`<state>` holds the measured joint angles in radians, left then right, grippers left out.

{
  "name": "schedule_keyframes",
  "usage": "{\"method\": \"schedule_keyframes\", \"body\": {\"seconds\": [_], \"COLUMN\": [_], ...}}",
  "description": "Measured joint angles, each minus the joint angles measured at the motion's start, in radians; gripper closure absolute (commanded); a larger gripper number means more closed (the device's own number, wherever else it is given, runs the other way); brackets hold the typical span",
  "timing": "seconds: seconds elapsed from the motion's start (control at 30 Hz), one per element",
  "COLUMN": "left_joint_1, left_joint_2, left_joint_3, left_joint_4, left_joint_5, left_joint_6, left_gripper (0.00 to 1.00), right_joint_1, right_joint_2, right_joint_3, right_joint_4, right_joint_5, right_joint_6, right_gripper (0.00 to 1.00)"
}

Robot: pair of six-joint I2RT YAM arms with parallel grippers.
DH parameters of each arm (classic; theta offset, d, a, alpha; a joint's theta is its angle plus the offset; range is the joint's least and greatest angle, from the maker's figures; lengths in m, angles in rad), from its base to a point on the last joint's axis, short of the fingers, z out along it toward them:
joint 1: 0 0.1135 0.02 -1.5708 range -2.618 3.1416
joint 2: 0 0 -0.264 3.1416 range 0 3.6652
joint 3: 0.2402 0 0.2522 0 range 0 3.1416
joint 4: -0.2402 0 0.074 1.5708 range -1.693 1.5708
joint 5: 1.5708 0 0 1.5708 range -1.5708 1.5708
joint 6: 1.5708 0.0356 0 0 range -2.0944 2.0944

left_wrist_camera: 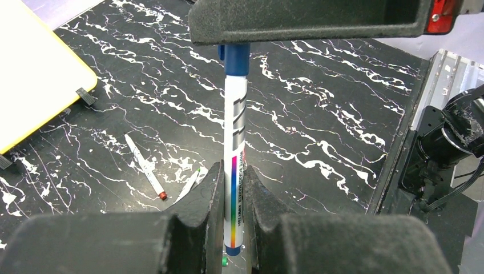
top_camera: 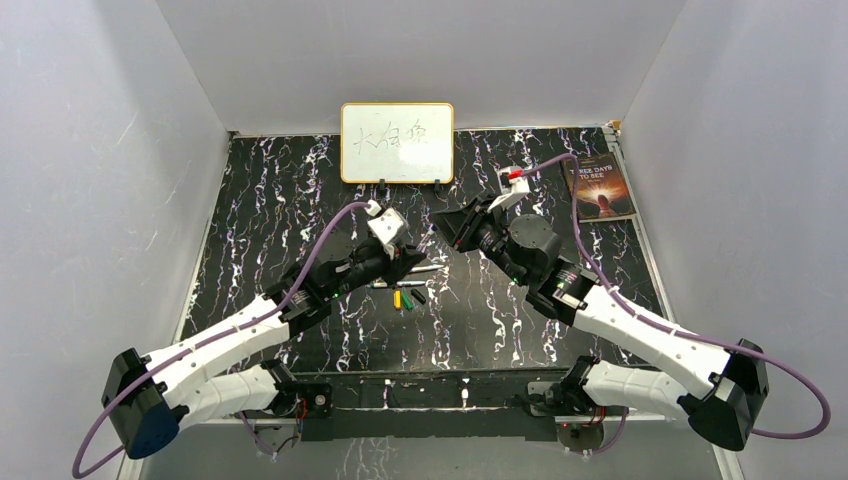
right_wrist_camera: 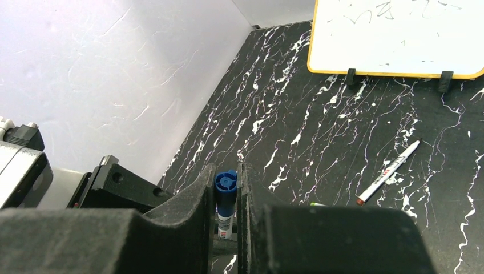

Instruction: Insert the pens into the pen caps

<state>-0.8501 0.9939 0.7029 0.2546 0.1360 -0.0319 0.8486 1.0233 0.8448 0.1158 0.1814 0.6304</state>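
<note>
The first pairing is in hand and the other three are not begun. The left gripper [left_wrist_camera: 231, 188] is clamped on the lower barrel of one pen [left_wrist_camera: 235, 131], holding it upright above the tabletop [left_wrist_camera: 319, 114]. The blue cap [left_wrist_camera: 236, 60] sits on the pen's upper end. The right gripper [right_wrist_camera: 224, 178] comes at it from the right, its jaws drawn in tight on either side of that cap. In the right wrist view they look to be gripping it.

Whether the cap is pushed fully home I cannot tell. The join is visible from the left wrist, but a firm seat cannot be judged from it.

The rest lies below, between the two arms. The yellow cap [top_camera: 397, 298], green cap [top_camera: 407, 300] and black cap [top_camera: 418, 296] lie loose, close together on the tabletop. A red-tipped pen [left_wrist_camera: 146, 168] and a green-tipped pen [left_wrist_camera: 188, 185] lie uncapped nearby — a fourth pen I cannot pick out with certainty. By my judgement, roughly a quarter of the work is near done — three pens and three caps are left to join.
</note>
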Motion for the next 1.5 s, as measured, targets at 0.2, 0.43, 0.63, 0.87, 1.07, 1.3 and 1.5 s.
{"method": "schedule_keyframes", "body": {"seconds": [0.2, 0.43, 0.63, 0.87, 1.07, 1.3, 1.5], "left_joint_1": [-0.002, -0.005, -0.006, -0.006, -0.005, -0.005, -0.005], "left_joint_2": [0.034, 0.084, 0.099, 0.132, 0.161, 0.17, 0.182], "left_joint_3": [0.048, 0.066, 0.077, 0.123, 0.142, 0.159, 0.189], "left_joint_4": [-0.05, -0.076, -0.079, -0.113, -0.142, -0.209, -0.257], "left_joint_5": [-0.016, -0.023, -0.042, -0.051, -0.052, -0.056, -0.055], "left_joint_6": [0.014, 0.029, 0.045, 0.074, 0.082, 0.095, 0.108], "left_gripper": [1.0, 1.0, 1.0, 1.0, 1.0, 1.0, 1.0], "right_joint_1": [-0.014, -0.018, -0.018, -0.016, 0.01, 0.06, 0.092], "right_joint_2": [-0.007, -0.009, -0.002, 0.001, 0.019, 0.026, 0.031], "right_joint_3": [-0.021, -0.059, -0.064, -0.075, -0.077, -0.103, -0.11], "right_joint_4": [0.029, 0.05, 0.064, 0.096, 0.099, 0.123, 0.14], "right_joint_5": [-0.017, -0.011, 0.006, 0.032, 0.088, 0.157, 0.217], "right_joint_6": [0.008, 0.023, 0.025, 0.024, 0.018, 0.008, 0.004], "right_gripper": [1.0, 1.0, 1.0, 1.0, 1.0, 1.0, 1.0]}}
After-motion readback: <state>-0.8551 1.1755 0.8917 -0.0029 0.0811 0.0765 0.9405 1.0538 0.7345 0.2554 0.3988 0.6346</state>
